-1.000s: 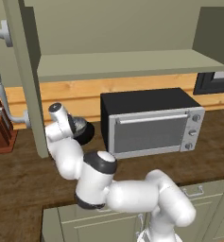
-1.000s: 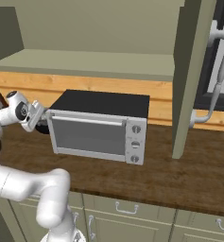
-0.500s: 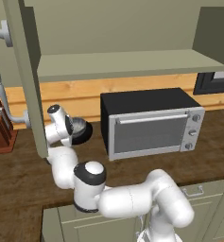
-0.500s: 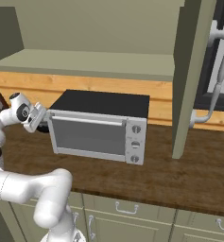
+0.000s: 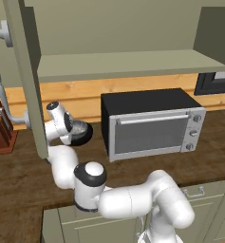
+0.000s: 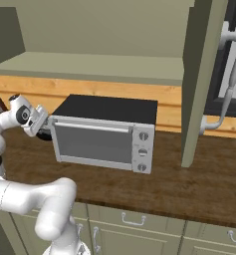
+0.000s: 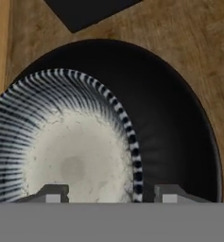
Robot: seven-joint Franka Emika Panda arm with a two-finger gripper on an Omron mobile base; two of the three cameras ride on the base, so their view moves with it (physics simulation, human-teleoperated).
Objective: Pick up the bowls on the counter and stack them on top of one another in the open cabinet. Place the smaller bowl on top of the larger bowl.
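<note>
The smaller bowl (image 7: 61,151), striped at the rim and whitish inside, overlaps the left part of the larger black bowl (image 7: 175,127); I cannot tell whether it rests inside it. Both sit on the dark wood counter (image 7: 198,52), left of the oven. My gripper (image 7: 111,193) is open just above them. One fingertip is over the small bowl's inside, the other over the black bowl, and the small bowl's rim lies between them. From the base I see the gripper (image 5: 69,128) against the bowls (image 5: 82,133). The open cabinet's shelf (image 5: 128,64) runs above, bare.
A black and silver toaster oven (image 5: 152,123) stands right beside the bowls. The cabinet's tall door panel (image 5: 31,80) hangs just left of the hand. A knife block (image 5: 0,130) sits at the far left. The other door (image 6: 199,79) stands to the right.
The arm's elbow has swung left and lower, and the hand has shifted slightly left over the bowls. The bowls have shifted slightly left too.
</note>
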